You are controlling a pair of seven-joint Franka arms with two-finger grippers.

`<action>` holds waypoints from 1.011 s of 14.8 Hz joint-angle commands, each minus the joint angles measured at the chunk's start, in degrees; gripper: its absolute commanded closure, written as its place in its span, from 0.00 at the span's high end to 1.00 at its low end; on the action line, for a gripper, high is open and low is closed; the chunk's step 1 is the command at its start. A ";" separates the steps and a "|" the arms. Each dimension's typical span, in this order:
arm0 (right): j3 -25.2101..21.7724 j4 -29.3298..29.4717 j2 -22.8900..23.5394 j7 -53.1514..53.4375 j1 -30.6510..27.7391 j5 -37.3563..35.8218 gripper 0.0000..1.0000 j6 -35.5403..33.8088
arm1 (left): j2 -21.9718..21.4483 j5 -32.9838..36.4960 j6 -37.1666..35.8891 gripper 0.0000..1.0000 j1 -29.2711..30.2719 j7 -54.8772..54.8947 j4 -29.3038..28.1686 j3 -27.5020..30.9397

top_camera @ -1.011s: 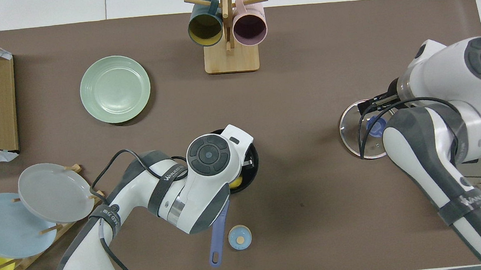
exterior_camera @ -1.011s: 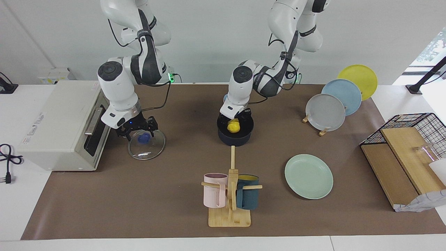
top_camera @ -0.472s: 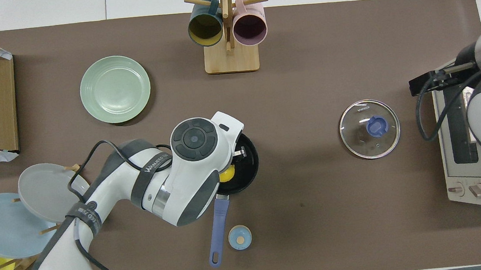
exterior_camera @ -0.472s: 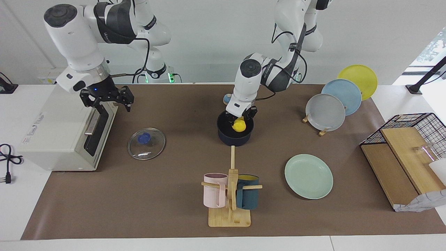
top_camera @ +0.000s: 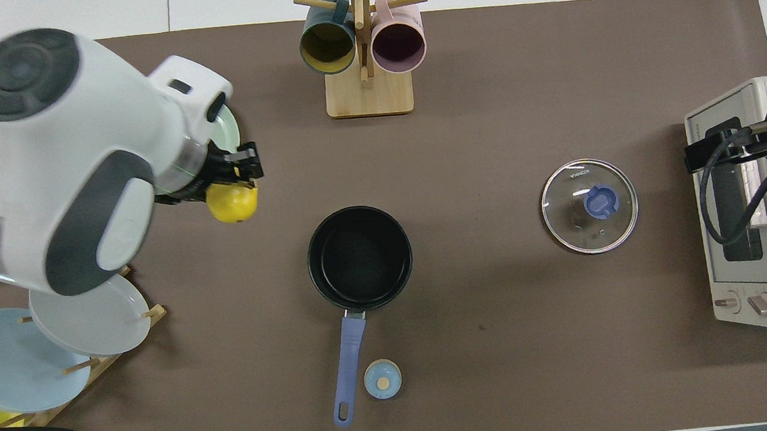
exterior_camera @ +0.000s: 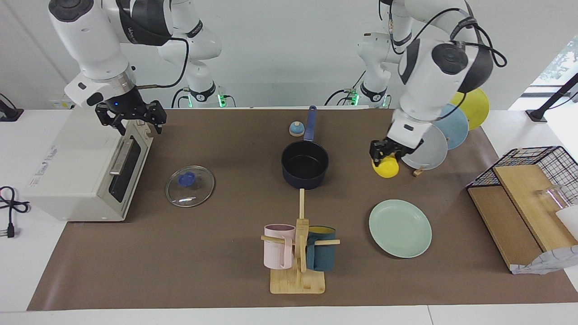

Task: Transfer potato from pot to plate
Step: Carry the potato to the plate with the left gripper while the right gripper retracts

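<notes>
The smooth yellow potato [exterior_camera: 386,168] has left the round dark pot [exterior_camera: 305,163]; the left gripper [exterior_camera: 382,152] grips it aloft, seemingly beside the mint plate [exterior_camera: 400,228]. The right gripper [exterior_camera: 131,118] hangs open above the toaster oven [exterior_camera: 76,162].

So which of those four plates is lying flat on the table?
The pale green plate. It lies flat on the brown mat by itself, while the grey plate, blue plate and yellow plate stand on edge in the wooden rack.

Bright, even indoor light — soft shadows (daylight glare at one upper corner), everything in sharp focus except the motion-blurred left arm in the overhead view.
</notes>
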 commanded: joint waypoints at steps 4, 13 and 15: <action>5.14 2.17 1.08 0.85 -5.58 -0.40 1.00 -1.89 | 12.00 0.29 13.79 0.00 5.95 9.83 1.15 -0.79; 4.80 1.99 0.99 2.77 -5.41 -0.40 1.00 -2.16 | 13.60 0.29 27.06 0.00 5.25 11.42 -8.50 -0.70; 4.89 1.99 0.82 3.31 -5.32 -0.31 1.00 -2.16 | 13.59 0.29 28.48 0.00 5.24 11.51 -9.57 -0.61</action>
